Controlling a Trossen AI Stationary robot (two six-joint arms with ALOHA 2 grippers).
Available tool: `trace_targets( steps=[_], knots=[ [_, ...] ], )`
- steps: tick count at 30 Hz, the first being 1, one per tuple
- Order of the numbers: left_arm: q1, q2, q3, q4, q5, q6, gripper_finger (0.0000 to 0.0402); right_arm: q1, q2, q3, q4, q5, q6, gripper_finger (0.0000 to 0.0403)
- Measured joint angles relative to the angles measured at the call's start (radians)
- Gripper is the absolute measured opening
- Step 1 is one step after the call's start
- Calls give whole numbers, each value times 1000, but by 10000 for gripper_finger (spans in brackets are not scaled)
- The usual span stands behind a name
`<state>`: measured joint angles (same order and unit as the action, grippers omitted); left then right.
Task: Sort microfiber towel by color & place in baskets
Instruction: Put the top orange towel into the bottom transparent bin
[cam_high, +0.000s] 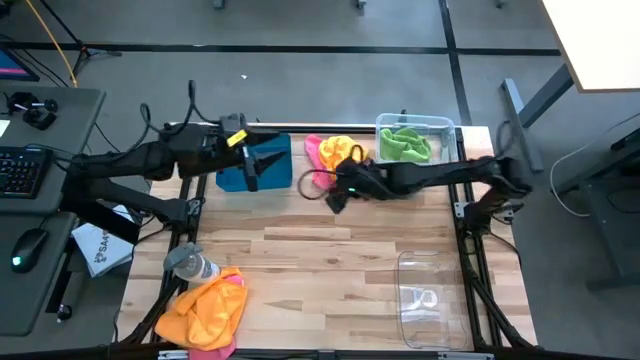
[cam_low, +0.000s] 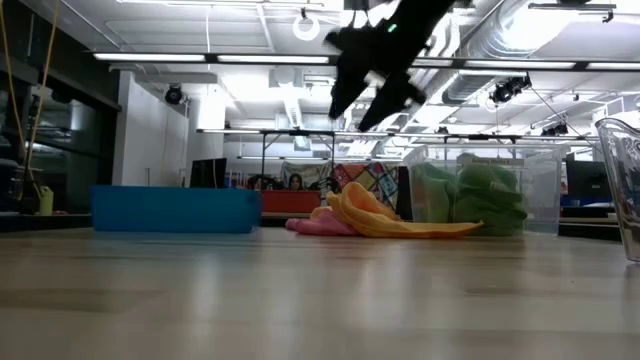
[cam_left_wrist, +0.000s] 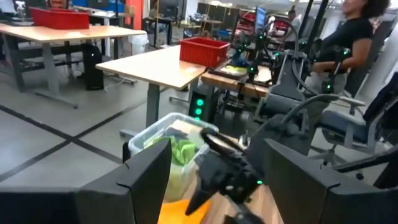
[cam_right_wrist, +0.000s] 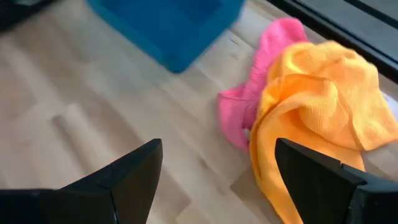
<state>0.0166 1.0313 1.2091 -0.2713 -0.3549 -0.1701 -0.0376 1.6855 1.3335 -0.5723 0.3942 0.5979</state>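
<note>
Orange microfiber towel (cam_right_wrist: 323, 106): lying crumpled over the hot pink towel (cam_right_wrist: 261, 102) on the wooden bench (cam_high: 320, 270), between the shallow teal-blue tray (cam_high: 262, 163) and the clear bin of lime green towels (cam_high: 405, 143).
Right claw (cam_high: 335, 197): hovering above the bench just beside that pile, spread wide, holding nothing.
Left claw (cam_high: 250, 170): waiting over the teal-blue tray, fingers parted, empty.
Second pile: orange towel (cam_high: 205, 308) sitting at the near bench corner by the grey-capped bottle (cam_high: 190, 263).
Empty clear bin (cam_high: 430, 300): sitting near right.
Risk: the two towels are overlapping, so a pinch is likely dragging both colours into one basket.
</note>
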Motion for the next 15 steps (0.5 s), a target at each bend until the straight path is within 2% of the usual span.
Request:
trace_targets(
  steps=[4, 8, 15],
  knots=[
    [1, -77, -94, 21, -1, -10, 236, -32, 146, 109, -92, 52, 70, 307],
    [3, -144, -165, 61, -1, -19, 236, -66, 263, 195, -180, 114, 210, 307],
    [3, -195, -190, 61, -1, -2, 236, -135, 382, 249, -186, 99, 409, 307]
  ],
)
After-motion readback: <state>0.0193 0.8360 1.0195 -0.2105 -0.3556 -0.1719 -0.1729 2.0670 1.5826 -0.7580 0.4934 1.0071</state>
